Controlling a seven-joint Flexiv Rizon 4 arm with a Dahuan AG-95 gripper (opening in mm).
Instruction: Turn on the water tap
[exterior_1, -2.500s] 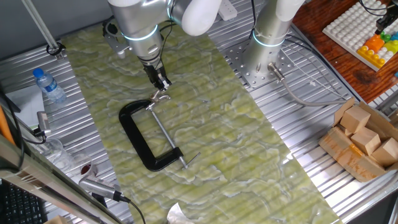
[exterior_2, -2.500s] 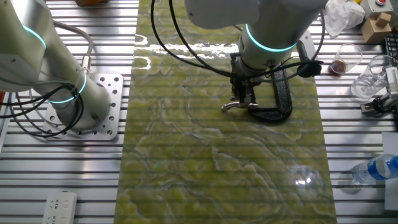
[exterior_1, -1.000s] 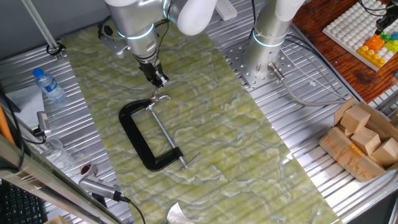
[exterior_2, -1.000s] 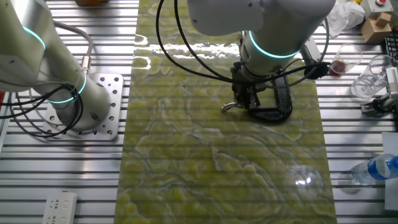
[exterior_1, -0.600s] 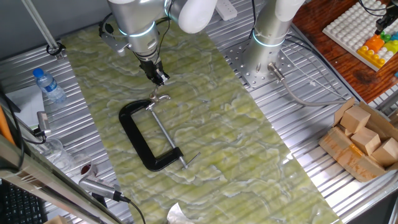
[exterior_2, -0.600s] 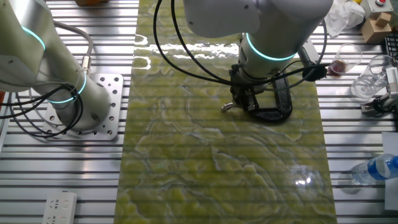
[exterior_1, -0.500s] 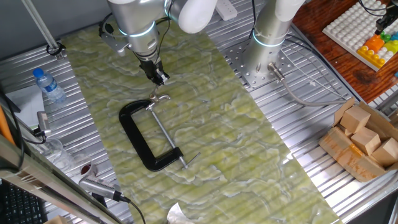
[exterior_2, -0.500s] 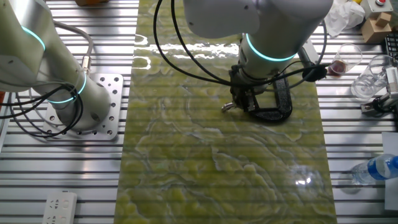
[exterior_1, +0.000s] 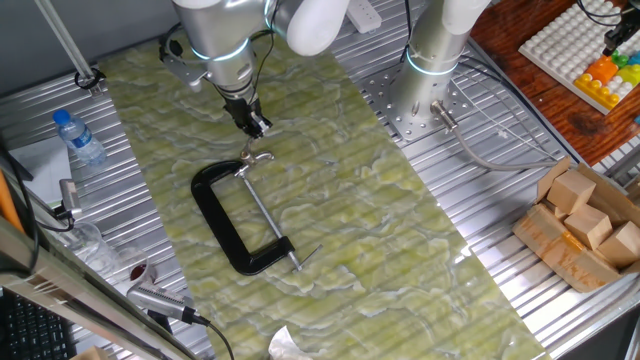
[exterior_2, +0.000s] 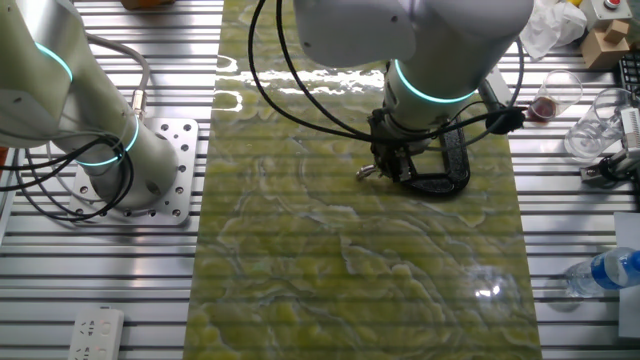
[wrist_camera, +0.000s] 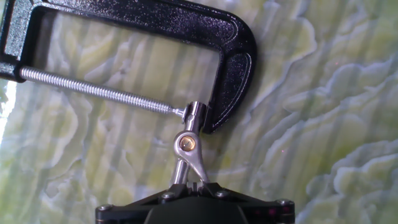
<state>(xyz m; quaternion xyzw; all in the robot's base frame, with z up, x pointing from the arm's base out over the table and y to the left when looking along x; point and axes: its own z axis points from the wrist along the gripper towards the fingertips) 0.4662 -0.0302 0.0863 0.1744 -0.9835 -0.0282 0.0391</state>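
A small silver water tap (exterior_1: 256, 158) with a winged handle sits in the jaw of a black C-clamp (exterior_1: 212, 215) that lies flat on the green mat. In the hand view the tap (wrist_camera: 186, 144) stands between the end of the threaded screw (wrist_camera: 93, 90) and the clamp's black frame (wrist_camera: 186, 25). My gripper (exterior_1: 258, 127) hangs just above the tap's handle and looks shut with nothing in it. In the hand view the gripper (wrist_camera: 194, 182) covers the near ends of the handle's wings. The other fixed view shows the gripper (exterior_2: 388, 162) over the tap (exterior_2: 368, 172).
A water bottle (exterior_1: 78, 135) stands left of the mat. A second arm's base (exterior_1: 430, 60) with a grey hose (exterior_1: 480, 150) is at the back right. A cardboard box of wooden blocks (exterior_1: 585, 225) is at the right. A cup (exterior_2: 545, 95) stands near the clamp.
Since 2.5 s ago my gripper has come down a little toward the tap's handle. In the last half second nothing has visibly moved.
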